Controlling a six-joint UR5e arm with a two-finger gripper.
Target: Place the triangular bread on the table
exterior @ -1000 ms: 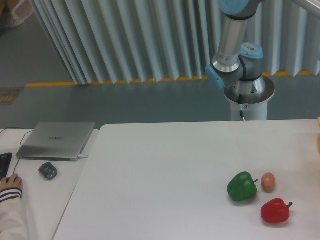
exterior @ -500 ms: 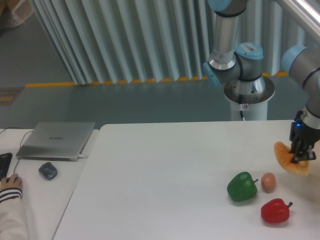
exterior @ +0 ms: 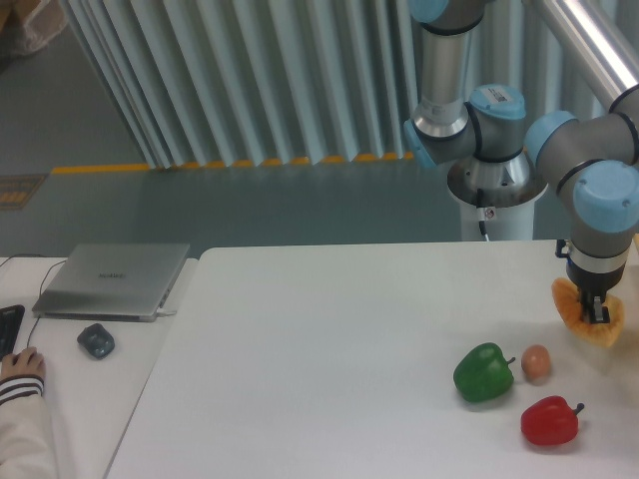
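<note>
While the jaws grip it, the triangular bread (exterior: 587, 311) remains unplaced at the far right of the white surface (exterior: 329, 349).

Closed on the wedge's middle, the gripper (exterior: 598, 311) holds it up and to the right of the tan egg (exterior: 536, 362); whether it touches the surface cannot be told, so by my judgement the carry is nearly done while lowering and release remain. Counted outward from the egg: one green pepper (exterior: 484, 373) just left, one red pepper (exterior: 549, 421) just below, one laptop (exterior: 114, 279), one mouse (exterior: 96, 341) and one person's hand (exterior: 21, 367) far left on the side desk (exterior: 70, 399).
</note>
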